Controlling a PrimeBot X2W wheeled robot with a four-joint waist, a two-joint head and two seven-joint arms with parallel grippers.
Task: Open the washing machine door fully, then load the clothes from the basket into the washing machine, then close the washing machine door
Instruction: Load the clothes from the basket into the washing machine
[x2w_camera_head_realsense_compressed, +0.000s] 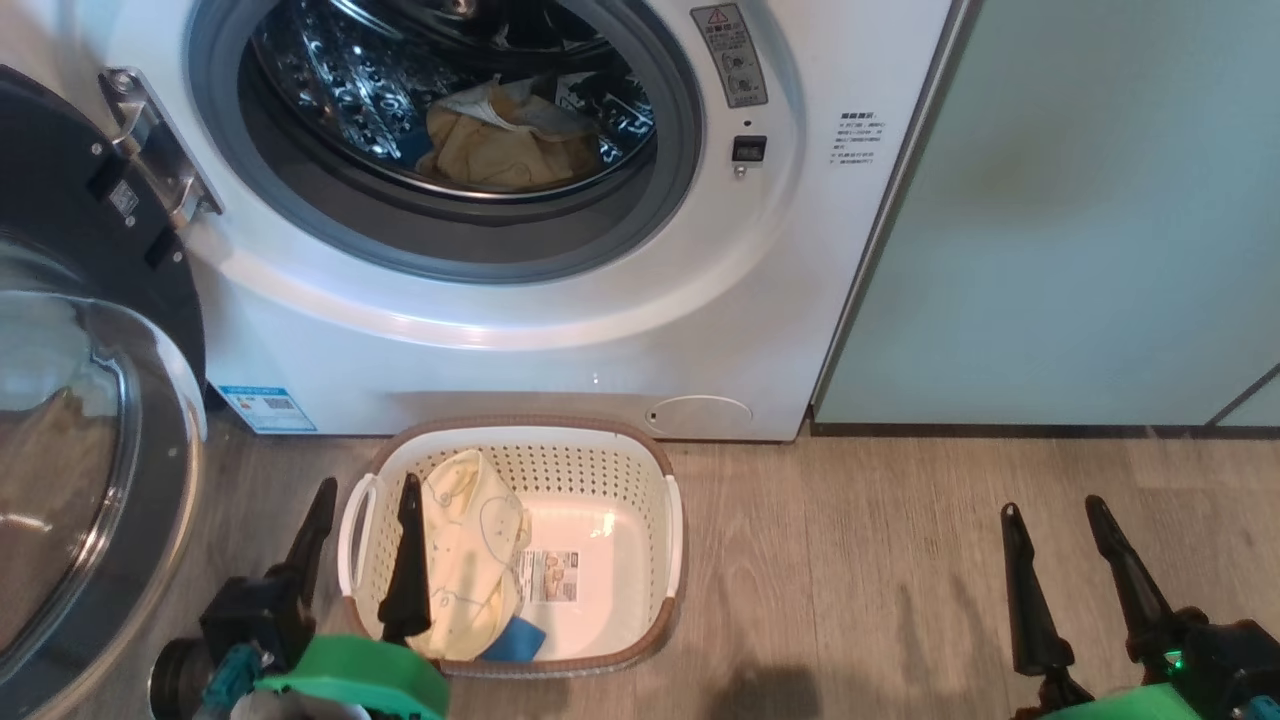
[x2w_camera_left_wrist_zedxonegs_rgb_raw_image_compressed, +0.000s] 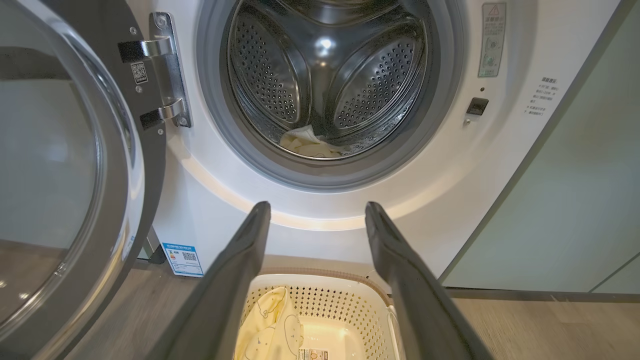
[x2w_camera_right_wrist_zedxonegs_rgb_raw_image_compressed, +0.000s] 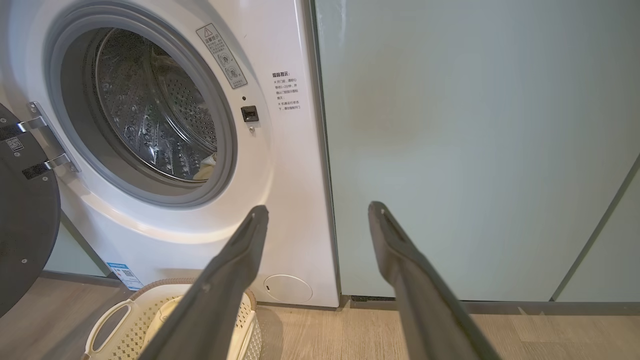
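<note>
While left pincer and right pincer hang spread and empty, limp, light pale-yellow printed garments slump at the left of the cream perforated plastic basket, blue scrap seemingly underneath; best pinched at a bunched fold.

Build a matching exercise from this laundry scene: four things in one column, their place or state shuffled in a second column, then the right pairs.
Things
1. washing machine door
2. basket
3. left gripper
4. right gripper

Places and states
A. open, over bare wood floor in front of the pale green cabinet
B. on the floor in front of the washing machine, with a pale-yellow garment inside
C. swung wide open on its hinge
D. open, one finger on either side of the basket's left handle in the head view

Pairs: 1-C, 2-B, 3-D, 4-A
</note>
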